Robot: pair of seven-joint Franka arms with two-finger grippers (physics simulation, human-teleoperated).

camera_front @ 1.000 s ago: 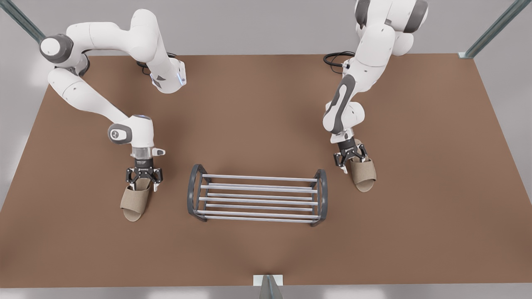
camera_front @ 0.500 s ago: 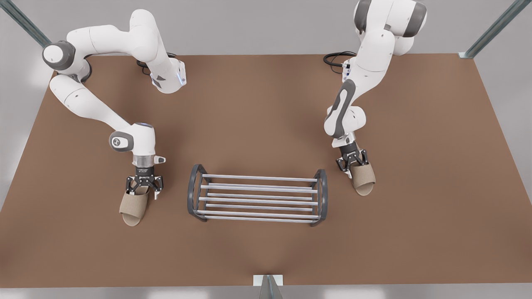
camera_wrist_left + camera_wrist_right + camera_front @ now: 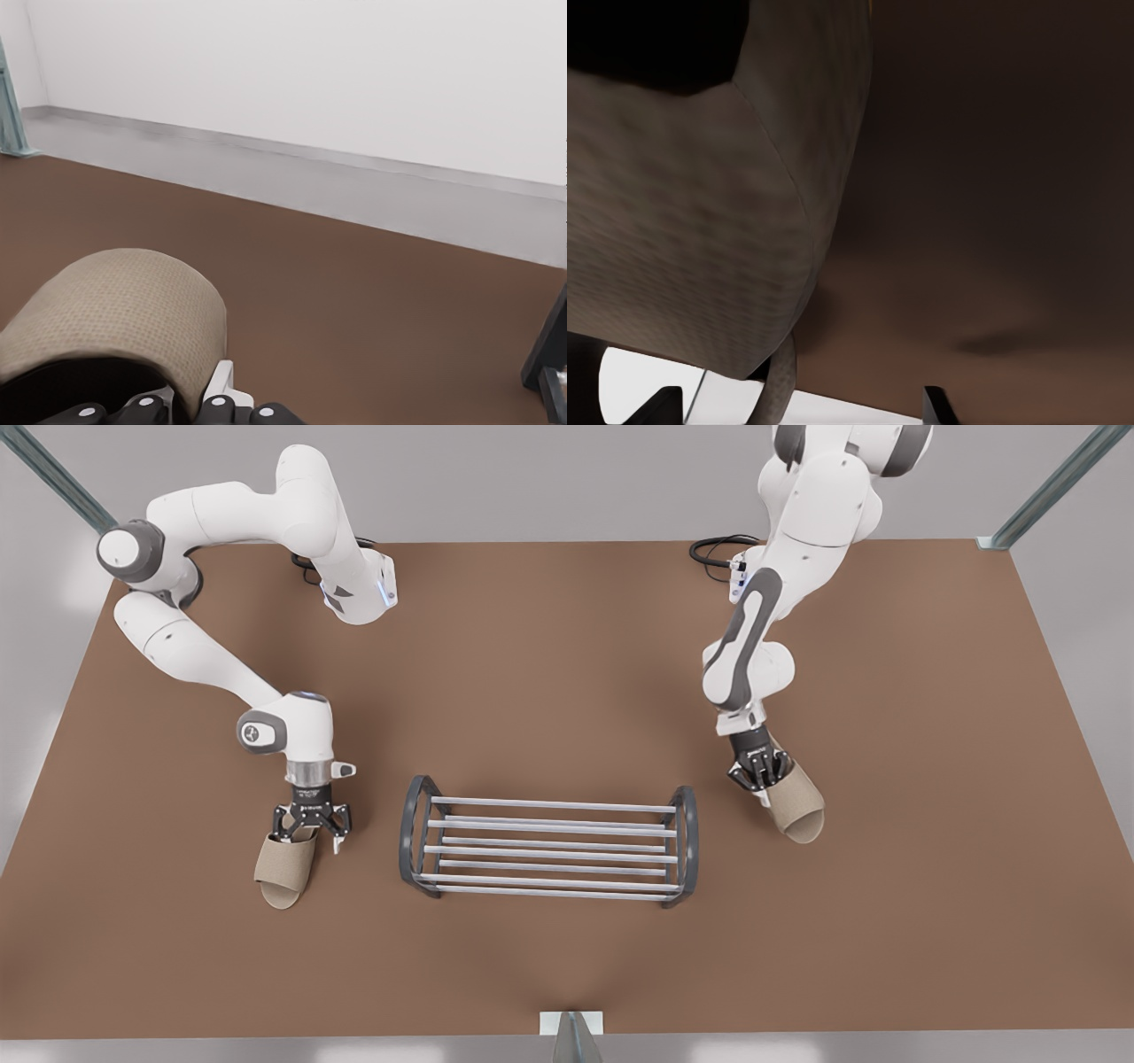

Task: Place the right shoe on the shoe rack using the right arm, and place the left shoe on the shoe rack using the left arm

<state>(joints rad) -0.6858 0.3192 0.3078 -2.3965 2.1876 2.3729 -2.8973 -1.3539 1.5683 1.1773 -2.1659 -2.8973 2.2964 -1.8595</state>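
Observation:
The shoe rack (image 3: pixel 549 826) stands mid-table, its silver bars bare. On the front view's left, the left shoe (image 3: pixel 283 868), a tan open-toe slipper, lies flat on the table. My left gripper (image 3: pixel 310 834) is low over its heel end, open, with the tan upper (image 3: pixel 124 310) right in front of the wrist camera. On the front view's right, my right gripper (image 3: pixel 764 779) is shut on the heel end of the right shoe (image 3: pixel 797 810), which is turned toe-outward away from the rack. The right wrist view has that shoe's fabric (image 3: pixel 700 204) close up, tilted above the table.
The brown table (image 3: pixel 549 646) stretches wide behind and in front of the rack. Black cables (image 3: pixel 713 549) lie at the back by the right arm's base. A dark end hoop of the rack (image 3: pixel 549 345) stands near the left gripper.
The left gripper came down onto the left shoe's heel end. The right gripper closed on the right shoe, which swung its toe outward and shifted away from the rack.

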